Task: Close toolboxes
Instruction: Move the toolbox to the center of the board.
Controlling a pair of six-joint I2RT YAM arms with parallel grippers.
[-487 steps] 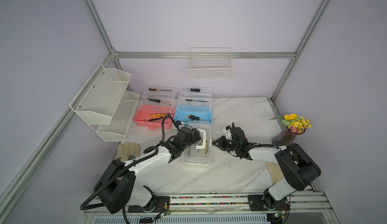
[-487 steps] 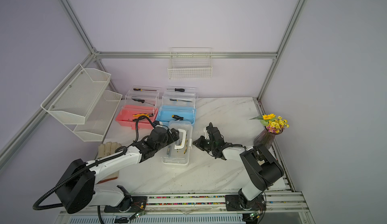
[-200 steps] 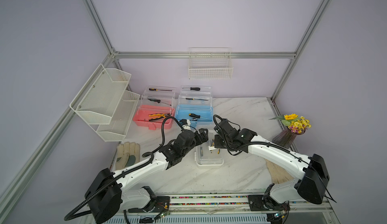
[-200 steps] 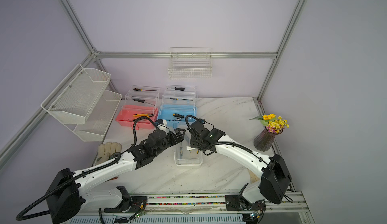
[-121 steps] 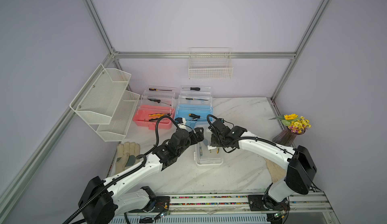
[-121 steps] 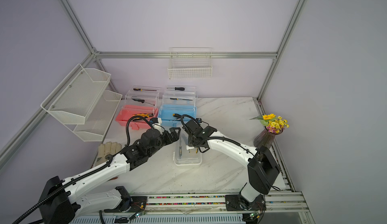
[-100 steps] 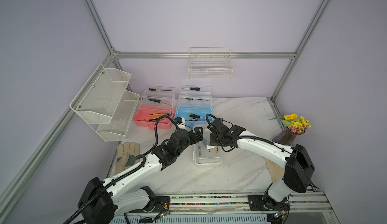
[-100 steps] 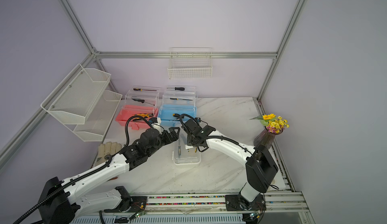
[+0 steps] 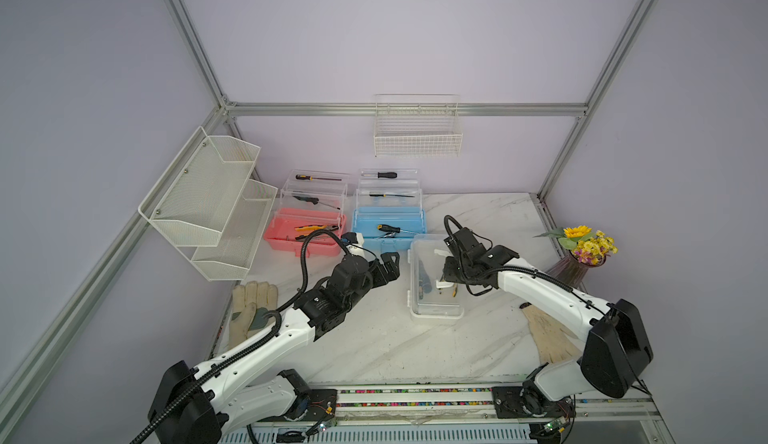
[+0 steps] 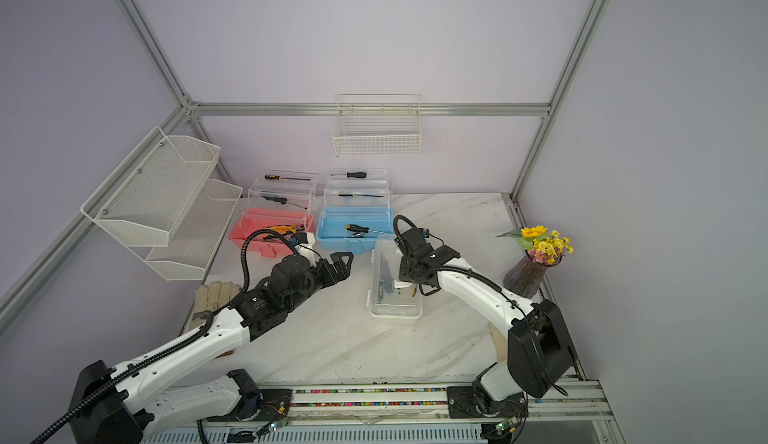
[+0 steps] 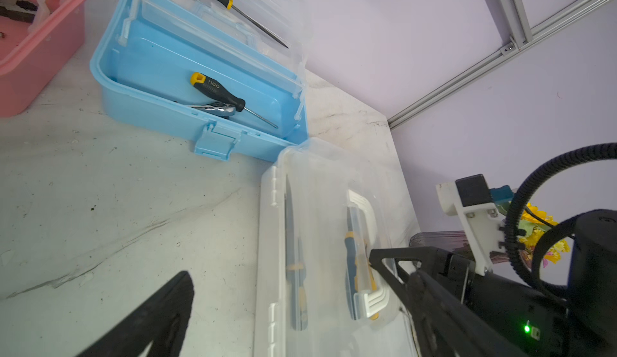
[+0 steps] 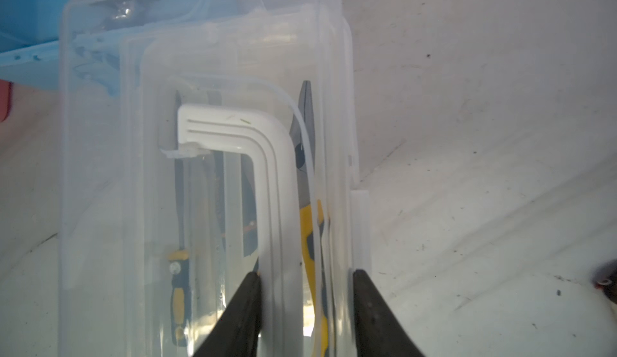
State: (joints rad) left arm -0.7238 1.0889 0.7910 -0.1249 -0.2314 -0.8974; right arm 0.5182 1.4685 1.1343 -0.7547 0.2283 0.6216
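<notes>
**White toolbox [image 9: 434, 296] lidded mid-worktop; blue toolbox [image 9: 388, 222] and pink toolbox [image 9: 305, 234] stand open at the far left.**
The right gripper [image 12: 305, 275] straddles the white handle [image 12: 267, 171], jaws half apart. Whether they pinch is unclear. The next move is probably moving the white box aside. The left gripper [image 9: 388, 266] hangs wide just left of it. The blue box crowds the white one's far corner, and bare worktop [image 9: 374, 346] lies nearer.

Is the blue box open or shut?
Open: the blue toolbox has its clear lid standing up behind, and a screwdriver lies uncovered inside.
</notes>
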